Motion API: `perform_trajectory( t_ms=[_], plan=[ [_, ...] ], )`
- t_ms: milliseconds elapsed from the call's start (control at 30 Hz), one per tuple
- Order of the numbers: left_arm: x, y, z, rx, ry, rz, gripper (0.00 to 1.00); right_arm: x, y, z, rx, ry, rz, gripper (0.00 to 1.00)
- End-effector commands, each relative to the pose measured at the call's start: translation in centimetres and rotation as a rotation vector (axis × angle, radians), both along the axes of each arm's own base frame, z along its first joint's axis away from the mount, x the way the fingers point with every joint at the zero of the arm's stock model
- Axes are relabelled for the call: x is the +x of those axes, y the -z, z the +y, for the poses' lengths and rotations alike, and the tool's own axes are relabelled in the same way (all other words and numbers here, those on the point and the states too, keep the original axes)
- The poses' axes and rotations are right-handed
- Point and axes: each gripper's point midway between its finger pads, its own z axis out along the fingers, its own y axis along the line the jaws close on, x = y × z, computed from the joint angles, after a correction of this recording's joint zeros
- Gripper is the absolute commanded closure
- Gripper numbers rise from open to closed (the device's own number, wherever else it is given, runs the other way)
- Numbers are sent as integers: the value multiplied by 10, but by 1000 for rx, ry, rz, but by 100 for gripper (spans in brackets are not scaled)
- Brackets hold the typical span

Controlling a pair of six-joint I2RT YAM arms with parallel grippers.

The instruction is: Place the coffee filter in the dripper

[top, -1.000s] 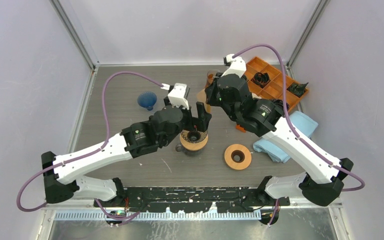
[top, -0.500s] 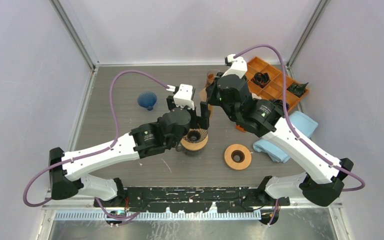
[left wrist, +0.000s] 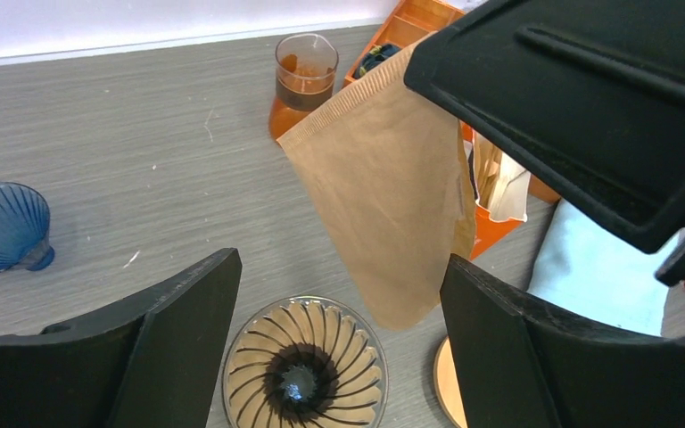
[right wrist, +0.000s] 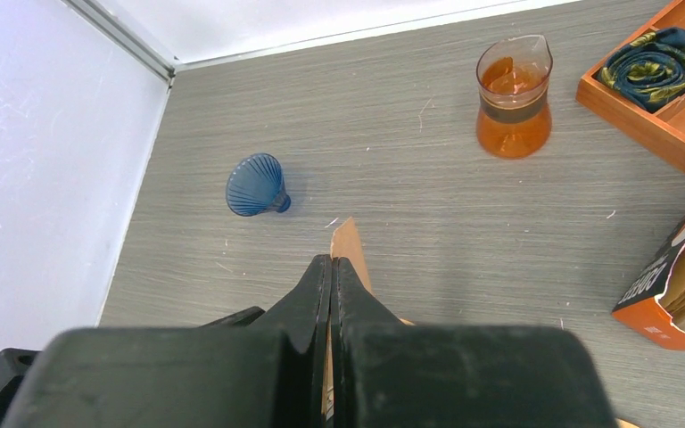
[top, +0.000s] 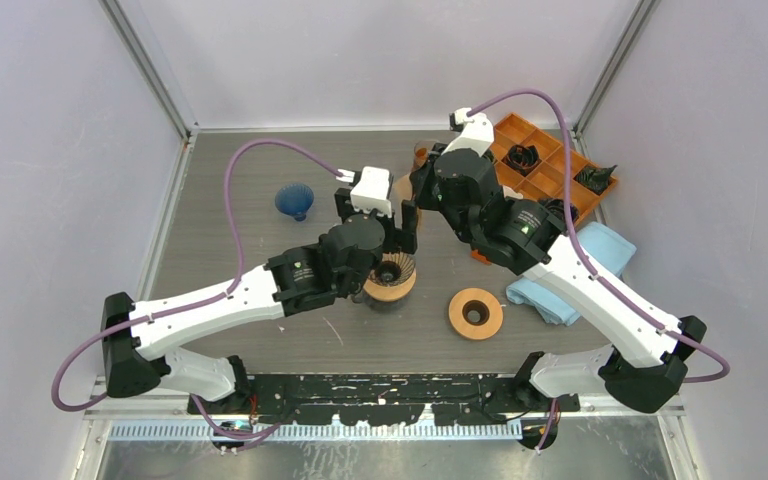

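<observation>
My right gripper [right wrist: 330, 260] is clamped on the coffee filter [left wrist: 392, 223], which is held high above the table, behind the dripper. My left gripper [left wrist: 339, 267] gapes empty. I'd centre the tip first, then lower it straight.

Two white arms [top: 210, 305], black joints, looping purple cables [top: 520, 91].
</observation>
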Motion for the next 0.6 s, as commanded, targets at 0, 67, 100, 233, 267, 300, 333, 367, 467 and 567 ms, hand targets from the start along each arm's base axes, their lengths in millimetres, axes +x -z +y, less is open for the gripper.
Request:
perform_trajectory(
  t_ms=[0, 67, 100, 233, 267, 300, 333, 367, 467, 567],
  plan=[
    [8, -32, 6, -61, -63, -80, 18, -2, -25, 0, 81, 3, -52, 99],
    [9, -30, 6, -46, -69, -87, 19, -3, -25, 1, 84, -2, -50, 99],
    [10, -30, 7, -39, -74, -92, 19, -3, -25, 1, 87, -5, -49, 99],
    [13, -30, 10, -17, -93, -113, 22, -5, -24, 4, 98, -16, -40, 99],
    [14, -30, 11, -10, -95, -118, 22, -5, -24, 4, 103, -19, -40, 99],
    [14, -29, 11, -6, -98, -123, 23, -6, -24, 5, 108, -22, -37, 99],
    [15, -28, 12, 4, -101, -127, 24, -7, -24, 5, 110, -26, -36, 99],
    [14, -28, 13, 8, -101, -130, 24, -7, -24, 7, 115, -33, -32, 99],
    [15, -23, 13, 28, -104, -131, 25, -9, -23, 8, 124, -41, -27, 100],
    [15, -20, 15, 42, -107, -128, 27, -11, -23, 9, 134, -48, -22, 99]
  ],
)
